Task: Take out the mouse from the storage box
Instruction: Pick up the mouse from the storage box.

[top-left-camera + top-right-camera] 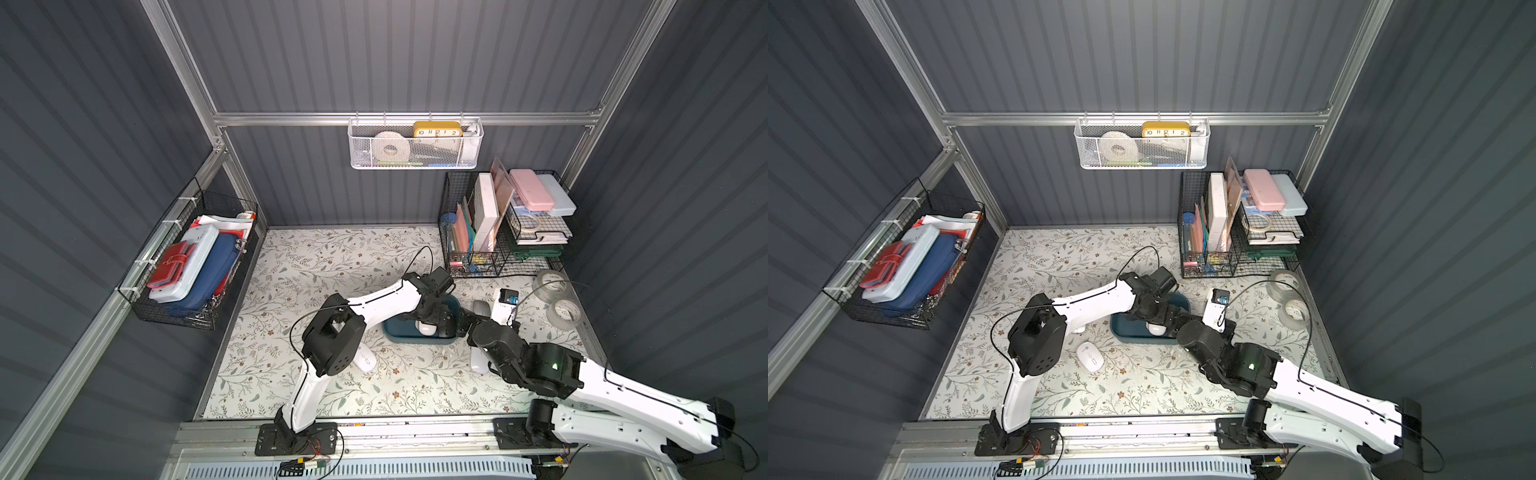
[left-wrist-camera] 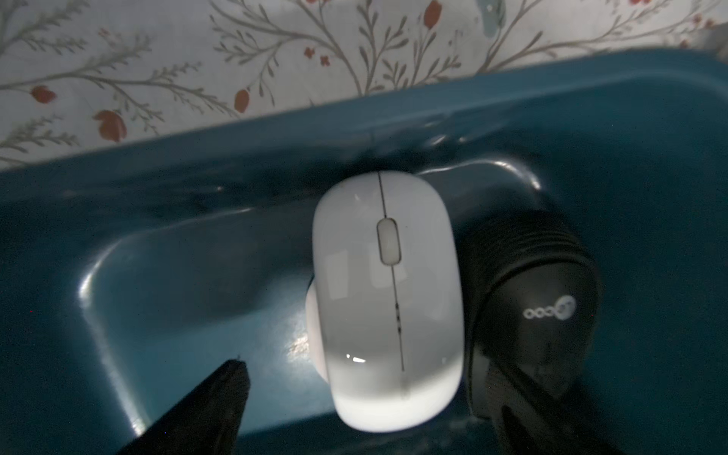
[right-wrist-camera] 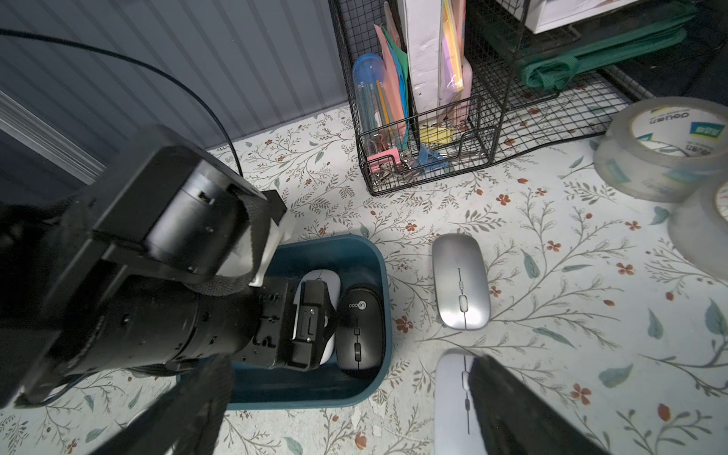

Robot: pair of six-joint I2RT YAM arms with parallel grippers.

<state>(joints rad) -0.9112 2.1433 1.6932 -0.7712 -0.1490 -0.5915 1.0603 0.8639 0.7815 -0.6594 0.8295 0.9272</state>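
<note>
The storage box [image 1: 392, 330], a shallow dark teal tub, sits mid-table in both top views [image 1: 1121, 328]. Inside it, a white mouse [image 2: 386, 295] lies beside a black mouse [image 2: 528, 299]; the right wrist view shows both too, the black mouse [image 3: 360, 331] nearer the tub's side wall. My left gripper [image 2: 366, 374] reaches down into the tub, open, with one finger on each side of the white mouse and a gap on the bare-floor side. My right gripper [image 3: 346, 368] hangs open beside the tub, holding nothing.
Three mice lie on the floral table outside the tub: a silver one [image 3: 461, 283], a lavender one [image 3: 453, 402] under my right finger, and a white one [image 1: 365, 359] near the left arm. Tape rolls [image 1: 563, 311] and a black wire organiser [image 1: 473, 249] stand back right.
</note>
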